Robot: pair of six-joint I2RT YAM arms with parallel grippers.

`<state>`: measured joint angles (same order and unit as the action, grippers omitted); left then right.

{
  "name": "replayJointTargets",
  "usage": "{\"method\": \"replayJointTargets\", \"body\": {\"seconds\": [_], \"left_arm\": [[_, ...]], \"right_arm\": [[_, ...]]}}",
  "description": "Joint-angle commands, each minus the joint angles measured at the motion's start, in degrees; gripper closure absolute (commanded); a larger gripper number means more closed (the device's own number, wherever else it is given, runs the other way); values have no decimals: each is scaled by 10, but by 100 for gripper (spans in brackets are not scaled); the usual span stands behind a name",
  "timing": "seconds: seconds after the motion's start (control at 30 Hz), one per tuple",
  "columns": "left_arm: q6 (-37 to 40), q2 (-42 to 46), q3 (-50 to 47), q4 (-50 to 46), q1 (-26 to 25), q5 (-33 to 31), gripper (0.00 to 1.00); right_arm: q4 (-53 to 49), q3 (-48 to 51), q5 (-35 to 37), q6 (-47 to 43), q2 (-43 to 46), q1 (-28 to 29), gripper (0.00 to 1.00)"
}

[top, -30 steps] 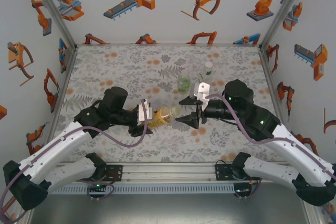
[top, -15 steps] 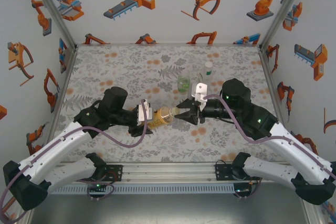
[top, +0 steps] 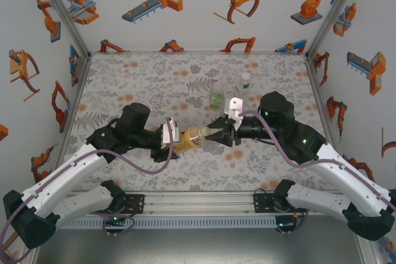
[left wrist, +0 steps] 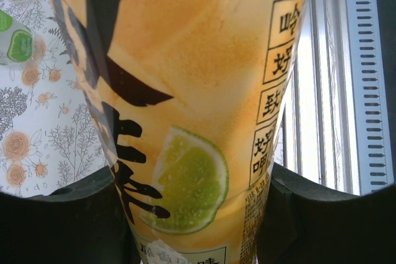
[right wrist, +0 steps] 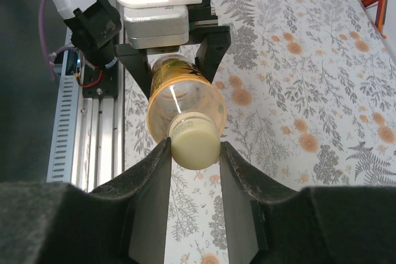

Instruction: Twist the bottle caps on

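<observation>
Floral-print tabletop (top: 124,85) inside a booth papered with cartoon robot arms, where two arms meet over a single bottle. At left, the left gripper (top: 173,140) is clamped across the labelled body of the amber bottle (top: 189,136). It holds the bottle lifted off the table and tipped on its side, with the neck pointing toward the other arm. The wrist view shows the lime-slice label wedged between both dark fingers. That hold appears meant to keep the bottle from spinning while the cap is turned. At centre, the pale yellow cap (right wrist: 194,143) sits on the mouth of the bottle. The right gripper (top: 215,134) comes straight at it along the bottle's axis, its two fingers pressed against opposite sides of the cap. Lined up that way, a roll of the wrist would likely drive the threads. How far the cap is already seated cannot be told. Farther back and to the right, the short green-tinted bottle (top: 216,97) and the slim bottle (top: 245,85) stand upright near each other, well apart from both grippers. Presumably they are parked there so the arms can work freely.
</observation>
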<state>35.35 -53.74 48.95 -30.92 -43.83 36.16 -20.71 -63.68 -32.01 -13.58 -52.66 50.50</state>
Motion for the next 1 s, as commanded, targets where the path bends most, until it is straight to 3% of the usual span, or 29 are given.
{"method": "replayJointTargets", "body": {"seconds": [0.0, 0.37, 0.77, 0.97], "left_arm": [[6, 8, 15, 2, -2, 21, 100], [2, 15, 16, 3, -1, 11, 100], [8, 13, 16, -1, -2, 28, 100], [17, 11, 18, -10, -2, 51, 100]], "right_arm": [[-4, -24, -24, -7, -5, 6, 63], [6, -17, -21, 3, -9, 17, 55], [-20, -33, -2, -6, -4, 19, 79], [-88, -70, -41, -45, -15, 19, 91]]}}
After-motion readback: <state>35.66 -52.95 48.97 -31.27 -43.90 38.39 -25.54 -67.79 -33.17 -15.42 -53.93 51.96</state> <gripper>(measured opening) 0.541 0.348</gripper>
